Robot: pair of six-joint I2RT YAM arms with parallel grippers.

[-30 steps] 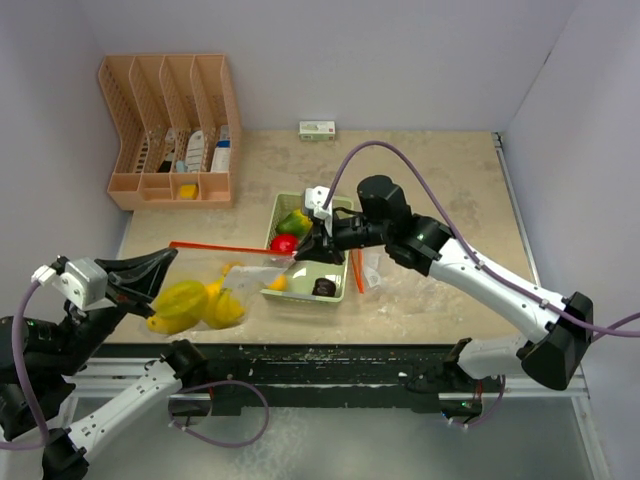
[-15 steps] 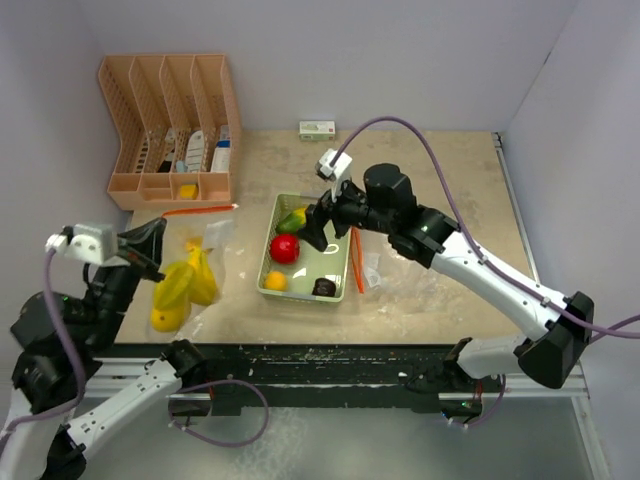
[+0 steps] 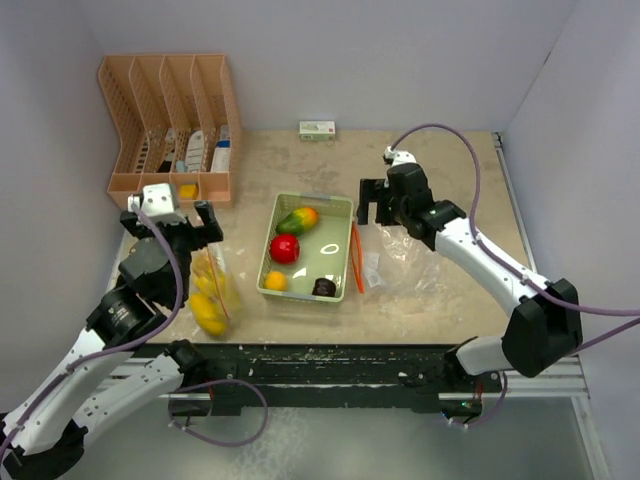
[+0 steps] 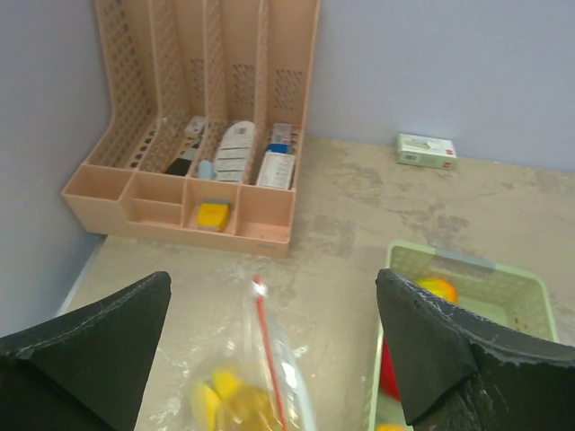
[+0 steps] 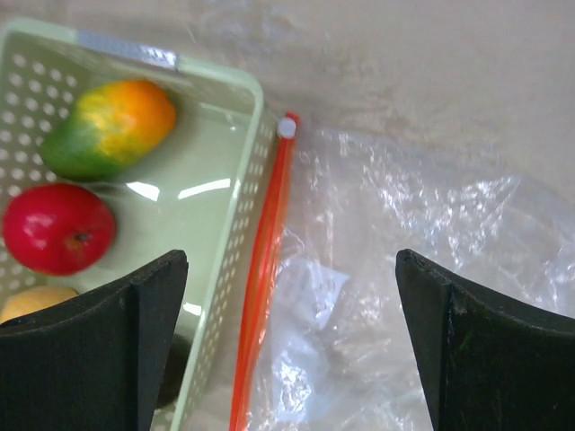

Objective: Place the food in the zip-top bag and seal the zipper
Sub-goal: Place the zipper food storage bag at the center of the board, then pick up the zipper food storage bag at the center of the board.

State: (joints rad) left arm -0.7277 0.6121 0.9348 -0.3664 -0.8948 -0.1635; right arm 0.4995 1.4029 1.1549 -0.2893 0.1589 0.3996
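Note:
A clear zip-top bag (image 3: 212,293) holding yellow food is falling at the left, its orange-red zipper (image 4: 268,355) running toward me. My left gripper (image 3: 170,232) hovers open just behind it, holding nothing. The pale green tray (image 3: 340,207) holds a green-red mango (image 3: 298,219), red apple (image 3: 285,248), small orange (image 3: 276,281) and dark purple fruit (image 3: 323,287). A second clear bag (image 3: 400,262), empty, lies right of the tray with its zipper (image 5: 263,278) along the tray wall. My right gripper (image 3: 380,212) hangs open above that bag's far end, fingers (image 5: 99,346) straddling the zipper.
A peach desk organiser (image 3: 170,120) with small items stands at the back left, close behind my left gripper. A small white box (image 3: 317,129) sits against the back wall. Side walls close in the table on both sides.
My left gripper opened and let go of the fruit-filled bag, which is still dropping toward the table, and it swung back toward the organiser. My right gripper opened and drew back right, off the tray.

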